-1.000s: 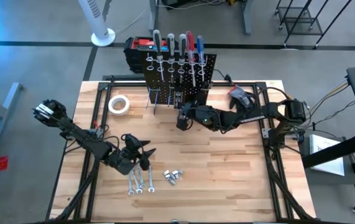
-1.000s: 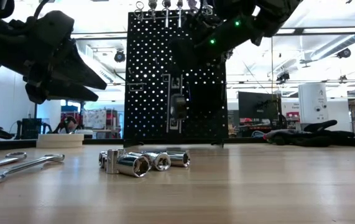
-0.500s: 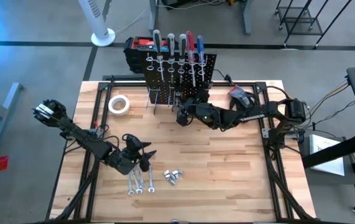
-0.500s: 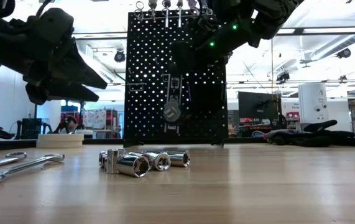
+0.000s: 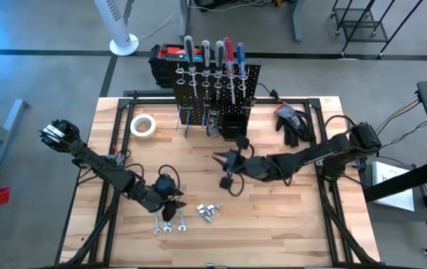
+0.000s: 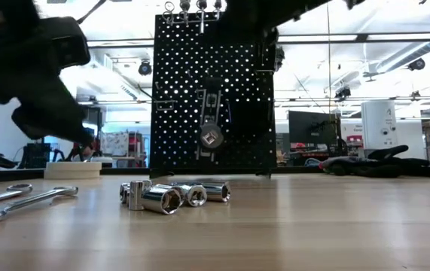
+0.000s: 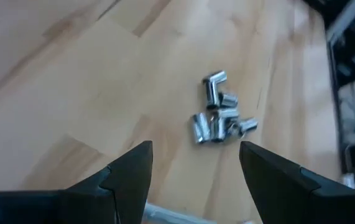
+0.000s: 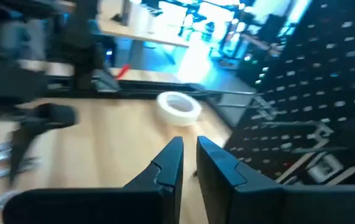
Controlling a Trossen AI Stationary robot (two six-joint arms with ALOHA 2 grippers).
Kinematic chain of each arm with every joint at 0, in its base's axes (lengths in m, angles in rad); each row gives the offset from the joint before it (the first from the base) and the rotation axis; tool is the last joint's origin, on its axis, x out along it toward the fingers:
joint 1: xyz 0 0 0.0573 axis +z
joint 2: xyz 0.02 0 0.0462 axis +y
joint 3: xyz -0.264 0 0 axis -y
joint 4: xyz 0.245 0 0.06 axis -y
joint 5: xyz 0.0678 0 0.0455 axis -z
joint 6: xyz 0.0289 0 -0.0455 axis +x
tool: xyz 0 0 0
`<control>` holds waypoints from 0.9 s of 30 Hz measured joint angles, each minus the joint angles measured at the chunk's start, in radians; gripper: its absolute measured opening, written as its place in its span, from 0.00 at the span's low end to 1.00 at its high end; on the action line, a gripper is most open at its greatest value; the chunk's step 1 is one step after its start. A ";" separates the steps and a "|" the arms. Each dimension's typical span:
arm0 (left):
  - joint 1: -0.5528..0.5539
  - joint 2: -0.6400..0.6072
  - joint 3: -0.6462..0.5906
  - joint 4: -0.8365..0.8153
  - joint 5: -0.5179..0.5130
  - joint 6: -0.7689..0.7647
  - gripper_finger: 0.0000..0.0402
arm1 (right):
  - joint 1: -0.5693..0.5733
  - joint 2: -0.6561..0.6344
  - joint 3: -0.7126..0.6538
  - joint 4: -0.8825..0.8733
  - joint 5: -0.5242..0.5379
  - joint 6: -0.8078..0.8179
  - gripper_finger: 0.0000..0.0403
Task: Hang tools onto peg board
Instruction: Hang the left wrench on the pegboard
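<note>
The black peg board (image 5: 217, 90) stands at the table's far side, with several screwdrivers (image 5: 213, 52) in its top rings. In the low view a silver ratchet wrench (image 6: 210, 129) hangs on the board's face (image 6: 177, 90). Three silver wrenches (image 5: 167, 221) and a cluster of sockets (image 5: 209, 213) lie near the front. My left gripper (image 5: 172, 202) hovers open just over the wrenches, with the sockets (image 7: 219, 115) ahead of its fingers. My right gripper (image 5: 226, 172) is at mid-table, away from the board, its fingers a narrow gap apart (image 8: 189, 146) and empty.
A white tape roll (image 5: 143, 125) lies at the far left and black gloves (image 5: 294, 119) at the far right. A black-and-red case (image 5: 167, 56) stands behind the board. A small black bin (image 5: 232, 125) hangs on the board's face.
My right gripper has let go of the ratchet wrench, which now hangs on the peg board, and has drawn back toward the table's near edge to mid-table. My left gripper has moved down and toward the near edge, closer to the wrenches.
</note>
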 joint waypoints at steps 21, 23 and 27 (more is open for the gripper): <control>-0.009 0.468 0.604 -0.950 0.145 -0.513 0.57 | 0.232 0.007 -0.003 -0.275 0.105 0.267 0.10; -0.009 0.495 0.665 -1.025 0.152 -0.522 0.57 | 0.252 0.007 -0.004 -0.303 0.157 0.276 0.10; -0.009 0.532 0.749 -1.100 0.156 -0.553 0.57 | 0.279 0.007 -0.011 -0.372 0.247 0.333 0.11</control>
